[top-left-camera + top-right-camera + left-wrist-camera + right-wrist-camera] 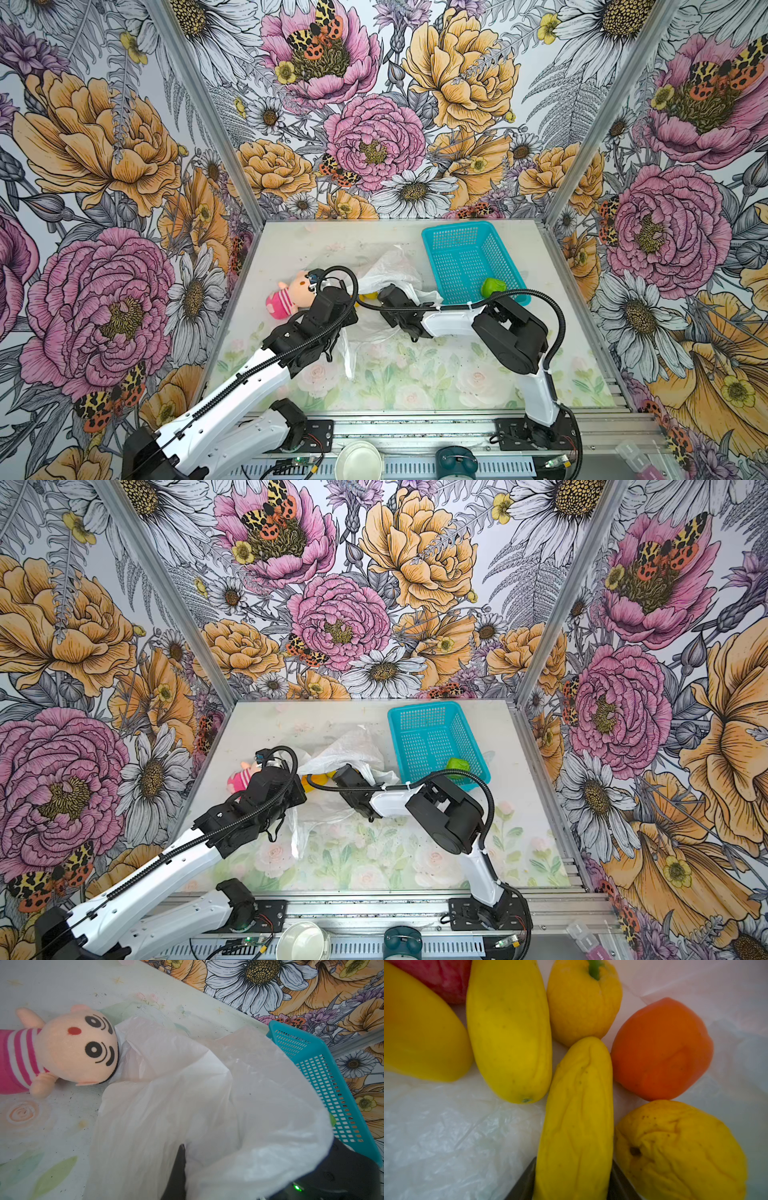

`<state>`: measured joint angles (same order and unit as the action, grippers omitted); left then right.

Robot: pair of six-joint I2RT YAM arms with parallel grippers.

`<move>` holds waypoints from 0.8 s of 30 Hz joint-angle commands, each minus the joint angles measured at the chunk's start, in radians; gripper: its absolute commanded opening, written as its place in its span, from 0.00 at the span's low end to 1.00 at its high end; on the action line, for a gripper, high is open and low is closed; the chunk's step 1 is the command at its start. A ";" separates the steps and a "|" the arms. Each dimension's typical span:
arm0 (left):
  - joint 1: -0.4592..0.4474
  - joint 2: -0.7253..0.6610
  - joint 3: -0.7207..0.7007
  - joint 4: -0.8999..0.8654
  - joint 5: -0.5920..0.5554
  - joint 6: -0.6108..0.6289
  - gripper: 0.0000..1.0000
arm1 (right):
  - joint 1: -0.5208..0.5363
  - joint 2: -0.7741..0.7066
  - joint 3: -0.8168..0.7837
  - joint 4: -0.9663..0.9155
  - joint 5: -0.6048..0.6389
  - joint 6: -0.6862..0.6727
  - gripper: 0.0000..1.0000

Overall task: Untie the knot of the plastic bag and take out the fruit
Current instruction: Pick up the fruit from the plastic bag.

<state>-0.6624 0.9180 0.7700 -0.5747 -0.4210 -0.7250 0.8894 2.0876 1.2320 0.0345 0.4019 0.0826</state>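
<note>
You have the right end effector (574, 1160) inside the plastic bag (386, 270), jaws closing on both sides of the long yellow fruit (579, 1105). Your left end effector (181, 1167) is fully closed, pinching bag film. Draw straight back, slowly; mind the film and the neighbouring orange fruit (662, 1049).

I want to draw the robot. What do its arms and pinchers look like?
Both arms have smooth white shells, left arm and right arm, joined by chunky black joints. A ribbed black cable loops along each. Small white ties fasten the right arm's. The right gripper has flat dark fingers.
</note>
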 commanded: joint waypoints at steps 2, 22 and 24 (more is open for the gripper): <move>0.009 0.004 -0.009 0.019 0.003 0.019 0.00 | 0.000 -0.045 -0.020 -0.013 -0.038 0.018 0.43; 0.017 0.036 -0.004 0.017 0.007 0.024 0.00 | 0.139 -0.405 -0.357 0.289 -0.164 -0.174 0.33; 0.018 0.034 -0.004 0.017 0.006 0.024 0.00 | 0.142 -0.434 -0.378 0.295 -0.180 -0.175 0.32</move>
<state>-0.6559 0.9604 0.7700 -0.5743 -0.4206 -0.7219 1.0348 1.7115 0.8726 0.2699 0.2684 -0.0692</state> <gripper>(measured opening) 0.050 0.348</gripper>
